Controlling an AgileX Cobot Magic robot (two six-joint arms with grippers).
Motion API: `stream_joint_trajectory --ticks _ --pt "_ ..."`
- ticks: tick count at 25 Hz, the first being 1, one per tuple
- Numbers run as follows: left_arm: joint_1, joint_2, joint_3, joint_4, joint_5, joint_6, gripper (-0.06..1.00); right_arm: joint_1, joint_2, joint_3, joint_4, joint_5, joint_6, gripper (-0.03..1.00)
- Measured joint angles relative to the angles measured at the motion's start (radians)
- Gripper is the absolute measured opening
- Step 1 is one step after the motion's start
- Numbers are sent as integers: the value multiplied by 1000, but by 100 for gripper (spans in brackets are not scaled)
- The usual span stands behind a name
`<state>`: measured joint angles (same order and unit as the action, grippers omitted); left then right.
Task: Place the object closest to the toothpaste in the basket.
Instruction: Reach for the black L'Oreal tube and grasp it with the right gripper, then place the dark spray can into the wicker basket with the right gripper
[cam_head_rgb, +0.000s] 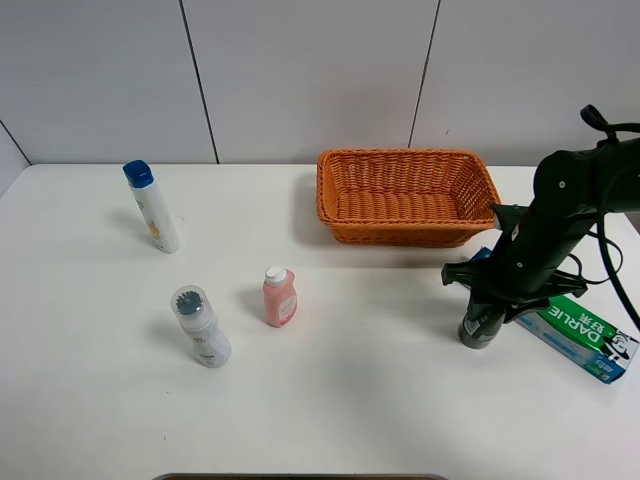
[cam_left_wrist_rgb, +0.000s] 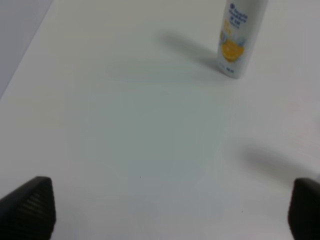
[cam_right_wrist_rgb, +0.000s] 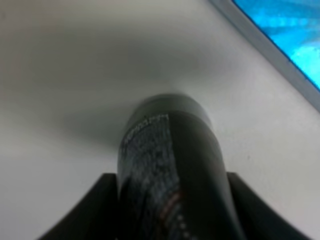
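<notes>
The green and blue toothpaste box (cam_head_rgb: 585, 335) lies at the table's right edge; a blue part of it shows in the right wrist view (cam_right_wrist_rgb: 290, 30). A dark bottle (cam_head_rgb: 481, 325) stands right beside it, on the table. My right gripper (cam_head_rgb: 497, 293) is down over this bottle and shut on it; in the right wrist view the bottle (cam_right_wrist_rgb: 170, 165) fills the space between the fingers (cam_right_wrist_rgb: 100, 200). The orange wicker basket (cam_head_rgb: 325, 195) stands behind, at the back of the table. My left gripper (cam_left_wrist_rgb: 167, 210) is open and empty above bare table.
A white bottle with a blue cap (cam_head_rgb: 153, 207) stands at the back left and also shows in the left wrist view (cam_left_wrist_rgb: 239, 35). A small pink bottle (cam_head_rgb: 279, 296) and a clear bottle with a grey cap (cam_head_rgb: 201, 326) stand left of centre.
</notes>
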<state>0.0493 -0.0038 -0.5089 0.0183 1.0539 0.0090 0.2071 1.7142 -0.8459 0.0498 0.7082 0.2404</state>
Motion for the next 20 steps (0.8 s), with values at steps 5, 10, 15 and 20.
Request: stream_joint_trajectory --ticks 5,10,15,20 --pt "0 0 0 0 0 0 94 0 0 0 -1 1 10 35" --pt "0 0 0 0 0 0 94 0 0 -1 -1 1 16 35" --pt "0 0 0 0 0 0 94 0 0 -1 -1 1 16 35" --pt "0 0 0 0 0 0 94 0 0 -1 -1 1 16 35"
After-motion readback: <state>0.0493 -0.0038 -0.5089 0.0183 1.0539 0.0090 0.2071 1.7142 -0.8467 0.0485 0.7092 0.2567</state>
